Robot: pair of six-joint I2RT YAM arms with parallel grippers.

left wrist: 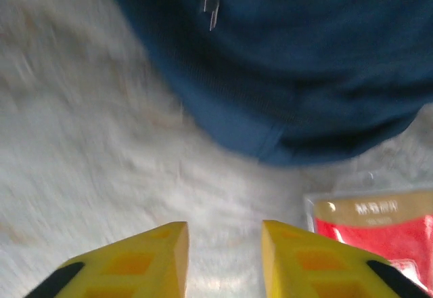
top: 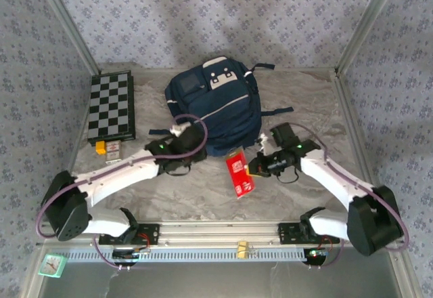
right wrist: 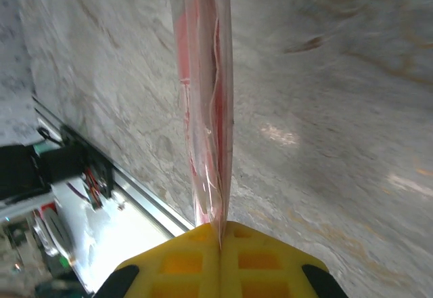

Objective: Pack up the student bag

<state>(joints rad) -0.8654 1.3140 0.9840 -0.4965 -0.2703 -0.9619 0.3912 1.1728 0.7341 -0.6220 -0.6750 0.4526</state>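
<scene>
The left wrist view is blurred by motion. The student bag (left wrist: 304,74) runs off its top and right edges, so just a rounded lower corner and a small metal zipper pull (left wrist: 210,7) are plain. A red packet (left wrist: 379,230) is cut by the lower right corner, and its white lettering is too soft to read. At the bottom edge the left gripper (left wrist: 223,257) shows only its yellow tips, spread apart with bare table (left wrist: 81,142) between them and nothing held.

In the right wrist view the packet stands edge-on up the middle of the frame, so its face is hidden. The right gripper (right wrist: 221,244) is pressed together on the packet's near edge, pinching it. The rail (right wrist: 135,196) and some wiring at lower left are hard to make out.

In the top view the bag lies flat at the centre, toward the back of the table. Its lower left part is covered by the left arm's wrist and cable. Small yellow and red items (top: 108,147) below the chessboard (top: 111,105) are too small to identify.

The bag is navy fabric, soft and rounded, with a pale stripe across the front and a white patch near its top. The packet is glossy clear plastic over red, rectangular and thin. The table covering is grey-white and marbled, slightly wrinkled. The chessboard is a flat rigid rectangle of dark and light squares at upper left. The fingers (right wrist: 176,264) are hard yellow plastic with a moulded grid of square recesses.
</scene>
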